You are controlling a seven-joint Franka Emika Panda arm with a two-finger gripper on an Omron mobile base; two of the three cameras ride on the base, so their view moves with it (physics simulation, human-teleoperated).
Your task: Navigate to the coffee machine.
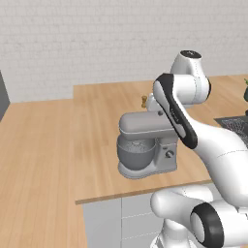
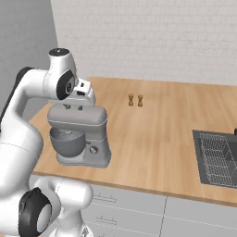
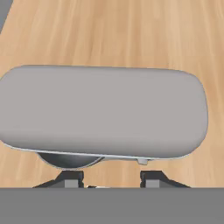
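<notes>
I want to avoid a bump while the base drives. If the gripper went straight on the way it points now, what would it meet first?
Most likely the rounded grey head of the grey stand mixer, which lies straight ahead of the gripper and over its bowl. The jaws stand apart; how much gap is left is unclear.

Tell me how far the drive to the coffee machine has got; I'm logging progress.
Done: the base has pulled up to a wooden counter. In hand: the gripper, jaws apart, hangs over a grey stand mixer, not the target. Nearby sit two small shakers and a sink rack. Left: finding and reaching the coffee machine.
</notes>
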